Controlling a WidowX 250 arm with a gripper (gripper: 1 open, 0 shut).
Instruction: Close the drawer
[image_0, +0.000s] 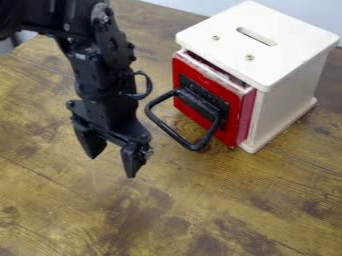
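Your drawer (225, 97), red-fronted with a black inset panel, sits in the front of the cream-white casing (270, 50), toward the far right corner of the wooden table (174, 207). It looks slightly proud of the casing, so you seem to have only a short push left — though how far it stands out is hard to judge from this angle. Its black loop handle (183, 123) juts out toward the middle of the tabletop.

Just to the left of that handle in the picture, your gripper (111, 155) hangs over the table with its fingers pointing down and spread wide, nothing between them. You can't tell from this view how high the tips are above the wood.

The handle is your main hazard. If you sweep straight across, a finger could slip into the loop and snag, and backing off would then drag the drawer outward. Push on one edge of the front and the drawer may skew and bind. Push too hard once it seats, and the casing itself could slide or turn toward the table's far edge — nothing visible braces it. Come in low and square to the red front.
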